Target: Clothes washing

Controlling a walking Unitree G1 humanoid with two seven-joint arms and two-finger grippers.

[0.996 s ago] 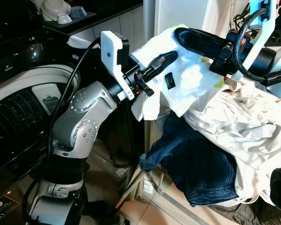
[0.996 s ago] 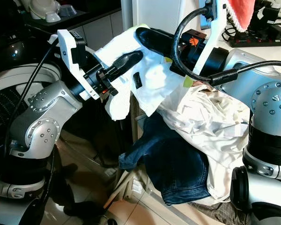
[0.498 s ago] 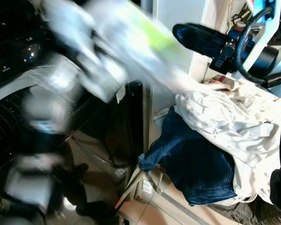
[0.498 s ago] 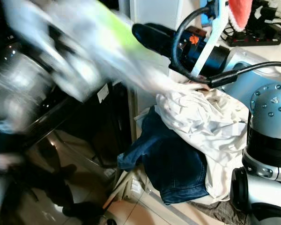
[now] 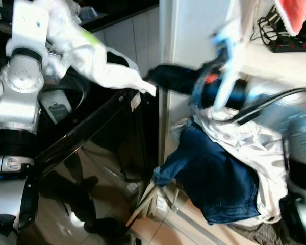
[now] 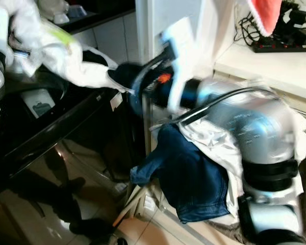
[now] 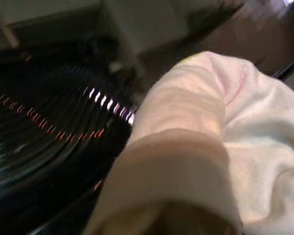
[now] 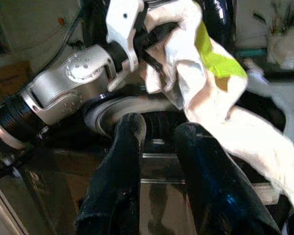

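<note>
My left gripper [image 8: 156, 41] is shut on a white garment with a yellow-green patch [image 5: 97, 61], held up at the left over the washing machine [image 5: 61, 97]. In the left wrist view the garment [image 7: 196, 147] hangs close in front of the dark drum [image 7: 49, 122]. My right gripper [image 8: 161, 142] is open with nothing between its black fingers [image 8: 130, 147]. It reaches left, blurred, next to the garment's hanging end [image 5: 166, 81]. Blue jeans [image 5: 214, 178] and white clothes [image 5: 250, 148] lie piled at the right.
The machine's glossy black panel [image 5: 92, 132] slopes down toward the tiled floor [image 5: 158, 229]. A white cabinet [image 5: 194, 30] stands behind the pile. At the back right is a counter with a power strip [image 5: 290, 46] and a red cloth [image 5: 296, 13].
My left arm has swung the white garment from the pile leftward to above the washing machine. My right arm has moved left after it, away from the pile.
</note>
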